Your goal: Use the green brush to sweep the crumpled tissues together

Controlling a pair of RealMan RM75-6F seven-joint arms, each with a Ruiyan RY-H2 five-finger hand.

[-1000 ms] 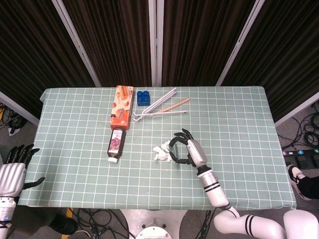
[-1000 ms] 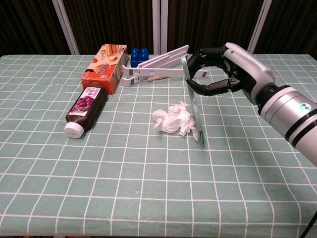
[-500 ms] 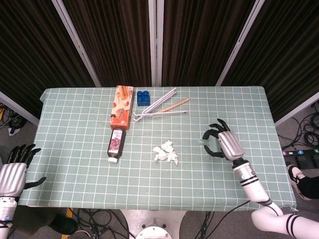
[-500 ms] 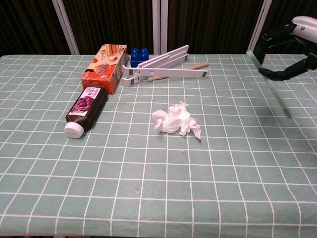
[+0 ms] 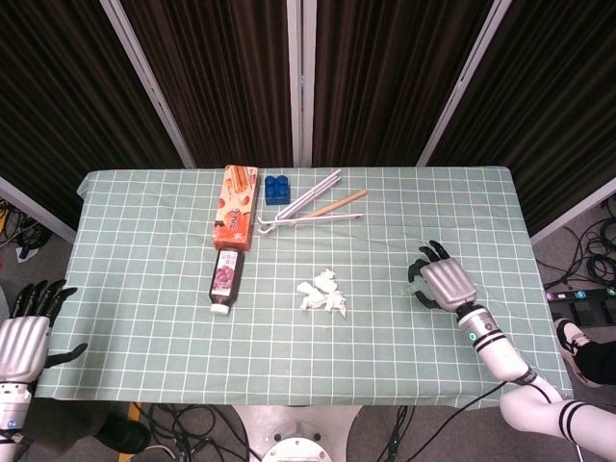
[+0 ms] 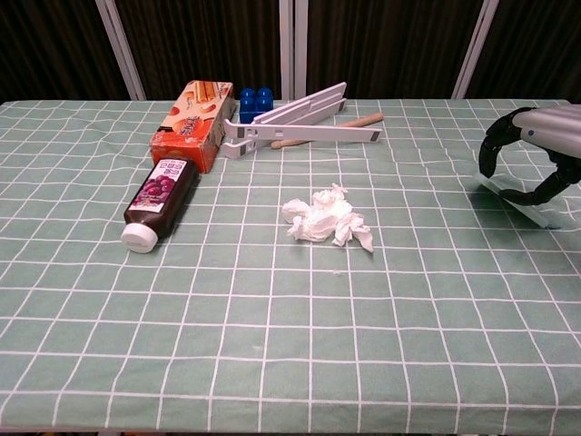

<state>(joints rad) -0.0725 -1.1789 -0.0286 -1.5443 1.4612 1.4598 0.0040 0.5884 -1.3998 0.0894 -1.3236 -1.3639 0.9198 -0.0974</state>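
The crumpled tissues (image 5: 322, 294) (image 6: 327, 218) lie in one white clump near the middle of the green checked table (image 5: 144, 318). My right hand (image 5: 441, 284) (image 6: 536, 154) is far to their right, near the table's right side. Its fingers curl around the pale green brush (image 6: 519, 203), which lies low and almost flat against the cloth under the palm. In the head view the hand hides nearly all of the brush. My left hand (image 5: 21, 337) hangs off the table's left front corner, fingers spread, holding nothing.
At the back stand an orange box (image 5: 236, 202) (image 6: 191, 123), blue blocks (image 5: 277, 188), a white folding rack (image 5: 303, 207) (image 6: 300, 118) and a wooden stick (image 5: 342, 202). A dark juice bottle (image 5: 223, 279) (image 6: 159, 200) lies on its side left of the tissues.
My right hand has carried the brush away from the tissues, rightward across the table, and lowered it to the cloth. The tissue clump stays put. The left hand is still.
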